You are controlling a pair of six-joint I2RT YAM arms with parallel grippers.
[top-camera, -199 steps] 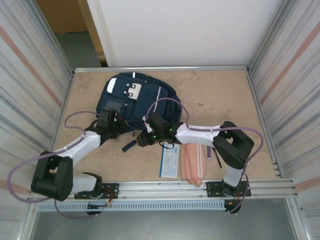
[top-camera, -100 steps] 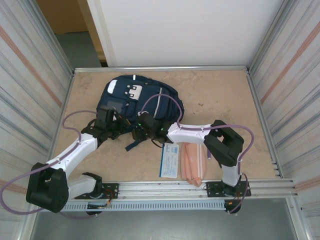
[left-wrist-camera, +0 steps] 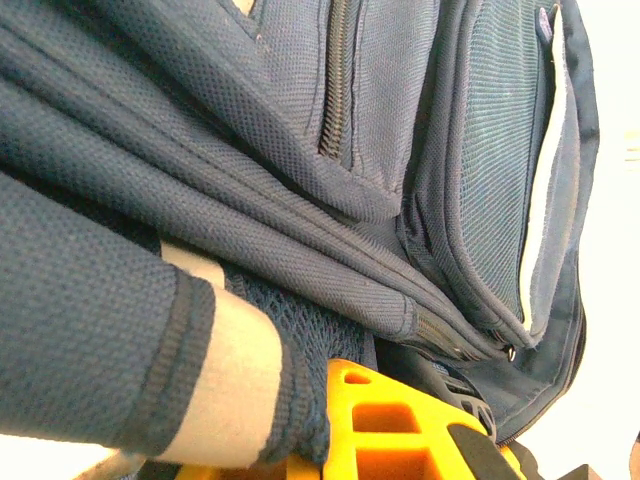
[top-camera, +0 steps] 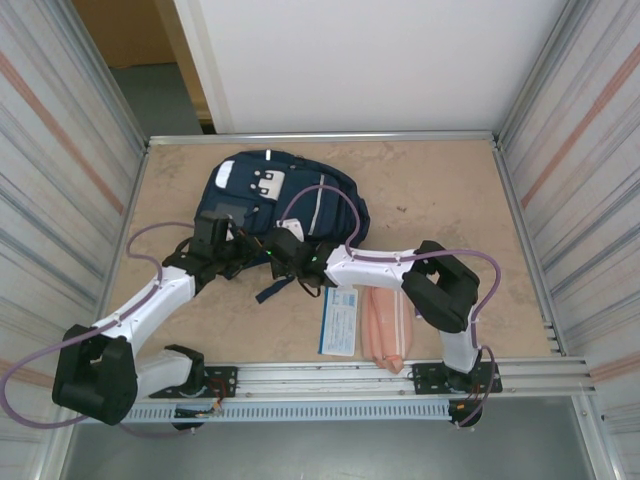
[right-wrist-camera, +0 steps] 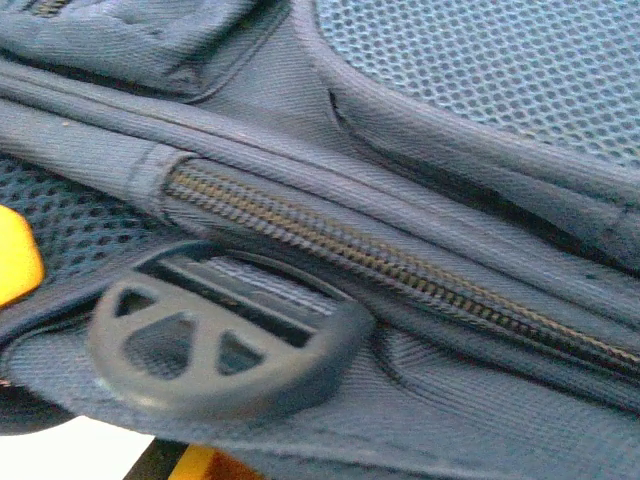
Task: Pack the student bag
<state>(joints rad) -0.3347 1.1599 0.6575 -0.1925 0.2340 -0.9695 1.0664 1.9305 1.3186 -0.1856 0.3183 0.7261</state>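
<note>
**Both claws closed at the near edge of the bag**

The bag (top-camera: pixel 290 190) lies flat on the table (top-camera: pixel 450 200), just beyond both claws, with its white patches on the side away from them. The left claw (top-camera: pixel 226 243) sits at the bag's near left edge and is closed. In its wrist camera the bag's folds (left-wrist-camera: pixel 300 150) and a strip of mesh lie right against its yellow finger (left-wrist-camera: pixel 400 430), but I cannot tell whether any cloth is pinched. The right claw (top-camera: pixel 274 260) is just to the right of the left one, also at the bag's near edge, and is closed too. Right in front of it the wrist camera shows the bag's cloth (right-wrist-camera: pixel 450 120), a closed zip (right-wrist-camera: pixel 380 255) and a dark plastic buckle (right-wrist-camera: pixel 220 335) on a strap, with a bit of yellow finger (right-wrist-camera: pixel 15 265) at the left. Whether it grips anything cannot be told. Nearer than the right claw and to its right lie a white booklet (top-camera: pixel 339 327) and a pink pouch (top-camera: pixel 385 325), side by side and apart from the bag
</note>
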